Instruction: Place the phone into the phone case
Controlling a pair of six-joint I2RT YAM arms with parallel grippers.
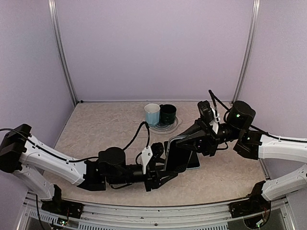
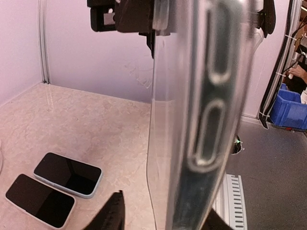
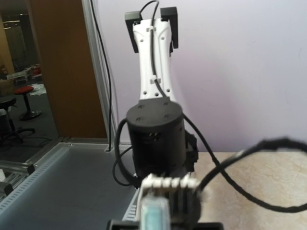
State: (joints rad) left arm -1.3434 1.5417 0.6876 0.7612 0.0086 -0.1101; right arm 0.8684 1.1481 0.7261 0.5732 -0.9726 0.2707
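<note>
Lilac walls box in a speckled worktop point(image 1: 105, 129), with two cups point(image 1: 168, 115) near its middle. Near-left of the cups, the left claw point(image 1: 163, 168) straddles the lower end of the clear case point(image 2: 206, 120). A gap shows on one side, so it is not pinching. The case hangs just in front of the cups, on edge, with its long axis about upright and its button-slot side turned toward the left arm. Two phones point(image 2: 67, 175) lie flat on the worktop below it (whether another already sits inside, I cannot tell). Near-right of the cups, the right claw point(image 1: 192, 139) is pressed together on the case's upper edge. Held by one thin edge, the soft case could twist or slip out if the left claw squeezes unevenly.
</note>
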